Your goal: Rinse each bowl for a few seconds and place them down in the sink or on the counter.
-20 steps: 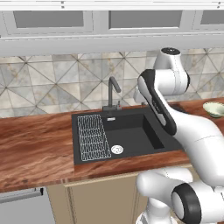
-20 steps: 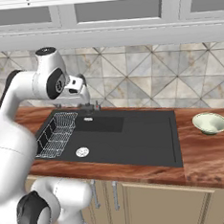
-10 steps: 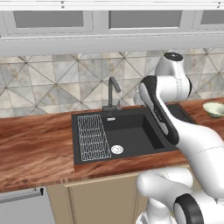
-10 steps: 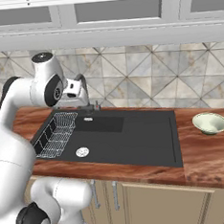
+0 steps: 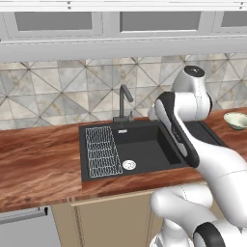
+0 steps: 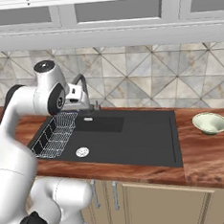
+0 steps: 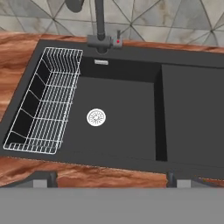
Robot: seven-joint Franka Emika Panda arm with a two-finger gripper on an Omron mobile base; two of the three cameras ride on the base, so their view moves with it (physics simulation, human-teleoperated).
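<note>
- Hovering above the black sink [image 7: 122,118], the gripper [image 7: 113,178] has its jaws spread wide and holds nothing.
- In the hand view its finger tips [image 7: 46,178] show at the near rim of the basin, over the counter [image 7: 17,52].
- A white wire rack [image 7: 41,105] lies in the sink's left part, beside the round silver drain [image 7: 96,117].
- The dark faucet [image 6: 82,87] stands at the back edge.
- A pale cream-green bowl [image 6: 210,123] sits upright on the counter right of the sink (well apart from the gripper).

A tiled backsplash [image 6: 145,89] (pale triangular pattern) runs beneath grey-panelled upper cabinets [image 5: 103,21]; beige base cabinets [image 6: 155,204] stand below.
</note>
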